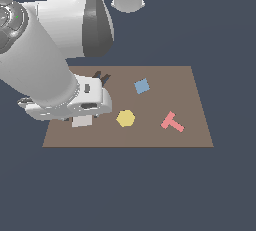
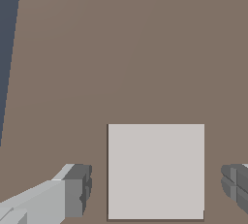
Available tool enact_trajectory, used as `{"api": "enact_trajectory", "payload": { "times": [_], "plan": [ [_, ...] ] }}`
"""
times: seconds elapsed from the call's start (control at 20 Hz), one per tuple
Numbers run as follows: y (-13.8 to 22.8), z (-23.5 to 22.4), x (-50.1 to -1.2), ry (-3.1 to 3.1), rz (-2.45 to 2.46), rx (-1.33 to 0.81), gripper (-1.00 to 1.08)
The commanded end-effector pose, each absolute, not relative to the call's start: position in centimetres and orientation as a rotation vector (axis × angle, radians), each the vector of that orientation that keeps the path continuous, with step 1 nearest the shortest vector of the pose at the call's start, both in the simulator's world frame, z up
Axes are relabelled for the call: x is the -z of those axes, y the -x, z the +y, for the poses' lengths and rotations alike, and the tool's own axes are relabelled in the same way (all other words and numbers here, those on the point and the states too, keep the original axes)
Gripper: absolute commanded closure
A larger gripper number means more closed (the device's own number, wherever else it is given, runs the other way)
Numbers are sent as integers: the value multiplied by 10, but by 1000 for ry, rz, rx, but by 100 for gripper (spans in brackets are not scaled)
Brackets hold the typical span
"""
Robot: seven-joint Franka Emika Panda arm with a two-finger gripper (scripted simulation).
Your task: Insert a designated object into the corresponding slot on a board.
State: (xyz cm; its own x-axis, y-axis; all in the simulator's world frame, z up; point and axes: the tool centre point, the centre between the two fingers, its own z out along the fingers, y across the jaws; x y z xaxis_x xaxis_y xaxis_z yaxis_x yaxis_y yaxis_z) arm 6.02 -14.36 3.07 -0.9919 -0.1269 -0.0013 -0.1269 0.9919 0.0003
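Observation:
The pale grey-beige square block [image 2: 155, 171] lies flat on the brown board [image 2: 121, 48]. A thin dark line, the slot's rim [image 2: 107, 169], shows along two of its edges. The rest of the slot is covered by the block. My gripper [image 2: 156, 189] is open and straddles the block. One finger [image 2: 76, 191] stands on each side, with a clear gap to the block's edges. In the exterior view the block [image 1: 82, 121] peeks out from under the white hand [image 1: 87, 100] near the board's [image 1: 160, 100] front corner on the exterior view's left.
On the board lie a small blue square [image 1: 142, 86], a yellow hexagon [image 1: 125, 118] and a red T-shape [image 1: 172, 122]. A dark cut-out [image 1: 102, 78] shows just behind the hand. The bulky arm covers the board's side at the exterior view's left.

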Motion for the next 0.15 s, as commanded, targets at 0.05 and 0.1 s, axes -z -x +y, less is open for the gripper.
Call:
{"api": "enact_trajectory", "payload": {
  "times": [0.05,0.1],
  "plan": [
    [-60,-144,-31,200,3134,0,-92],
    [-60,-144,-31,200,3134,0,-92]
  ]
}}
